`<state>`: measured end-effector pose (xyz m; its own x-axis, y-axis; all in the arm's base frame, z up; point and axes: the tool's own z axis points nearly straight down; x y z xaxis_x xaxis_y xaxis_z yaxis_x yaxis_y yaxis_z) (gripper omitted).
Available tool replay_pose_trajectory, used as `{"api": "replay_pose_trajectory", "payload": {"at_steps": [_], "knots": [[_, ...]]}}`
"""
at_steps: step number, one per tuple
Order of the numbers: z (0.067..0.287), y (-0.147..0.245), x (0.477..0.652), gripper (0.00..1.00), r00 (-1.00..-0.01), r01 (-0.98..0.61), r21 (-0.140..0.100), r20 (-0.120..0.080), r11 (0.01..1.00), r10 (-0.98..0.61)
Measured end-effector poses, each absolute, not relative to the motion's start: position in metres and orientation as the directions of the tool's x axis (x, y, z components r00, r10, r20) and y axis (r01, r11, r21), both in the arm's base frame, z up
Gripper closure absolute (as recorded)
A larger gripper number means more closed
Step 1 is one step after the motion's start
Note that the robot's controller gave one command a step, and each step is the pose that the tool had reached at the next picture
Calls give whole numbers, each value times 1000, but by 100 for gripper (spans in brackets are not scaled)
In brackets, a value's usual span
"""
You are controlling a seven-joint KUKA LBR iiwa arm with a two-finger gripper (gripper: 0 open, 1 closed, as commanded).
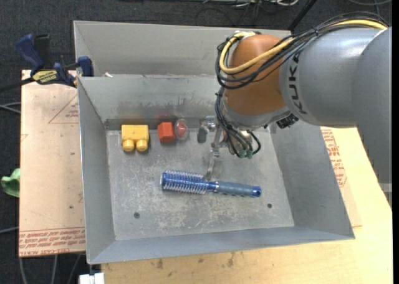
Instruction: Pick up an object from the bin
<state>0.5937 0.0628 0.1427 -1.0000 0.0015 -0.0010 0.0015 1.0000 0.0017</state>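
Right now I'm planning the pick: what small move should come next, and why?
Probably straight down: the gripper hangs over the blue brush, about where bristles meet handle; the yellow block and red block lie off by the back wall.

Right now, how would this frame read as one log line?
gripper: above blue hairbrush, mid bin | held: nothing seen | yellow block, red block: back-left, apart from gripper

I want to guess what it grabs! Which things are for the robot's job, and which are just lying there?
For the job:
the hand, low in the bin
the blue brush, lying closest to the hand, so likely its pick

Just lying about, along the back wall:
the yellow block
the red block
a small clear thing beside the red block
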Motion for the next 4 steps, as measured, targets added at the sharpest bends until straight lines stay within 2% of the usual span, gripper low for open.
{"api": "replay_pose_trajectory", "payload": {"at_steps": [1, 2, 3, 4], "knots": [[66, 62, 540, 0, -1000, 9, 1, 10, 1000, 9], [70, 62, 543, 100, -1000, 11, 2, 1, 1000, 11], [194, 71, 507, 100, -1000, -17, 2, -7, 1000, -17], [276, 69, 506, 100, -999, -37, 1, -11, 999, -37]]}}
